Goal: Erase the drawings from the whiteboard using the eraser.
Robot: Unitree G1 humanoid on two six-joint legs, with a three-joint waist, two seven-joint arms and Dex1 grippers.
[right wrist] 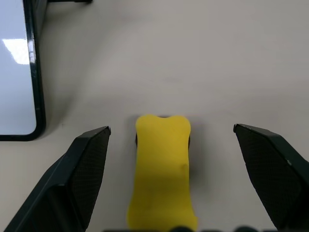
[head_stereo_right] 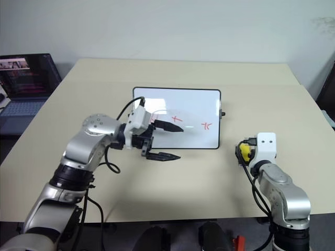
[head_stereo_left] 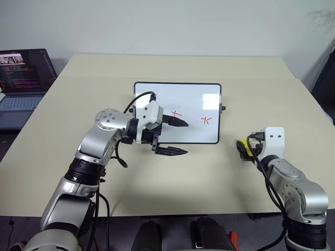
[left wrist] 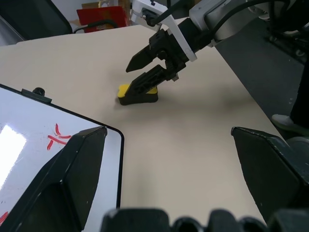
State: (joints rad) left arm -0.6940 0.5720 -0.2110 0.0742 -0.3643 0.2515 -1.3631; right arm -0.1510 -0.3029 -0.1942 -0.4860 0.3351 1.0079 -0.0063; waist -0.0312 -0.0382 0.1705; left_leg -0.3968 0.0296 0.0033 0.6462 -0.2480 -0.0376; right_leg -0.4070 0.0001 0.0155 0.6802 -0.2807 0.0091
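right tool (right wrist: 169, 140): released, black fingers astride waisted yellow eraser (right wrist: 162, 169) | left tool (head_stereo_left: 178, 137): released | glossy whiteboard (head_stereo_left: 193, 99)

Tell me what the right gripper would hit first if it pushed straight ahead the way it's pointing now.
Most likely the eraser. The right gripper has its jaws open, one on each side of the yellow block, angled down toward the table. Only bare tabletop lies beyond it.

A: Anything hidden?
B: The left tool (head_stereo_left: 175, 136) covers part of the whiteboard (head_stereo_left: 193, 94), maybe one of the drawings (head_stereo_left: 205, 120)
A: And the eraser (right wrist: 161, 169)?
B: Its near end is cut off in the right wrist view
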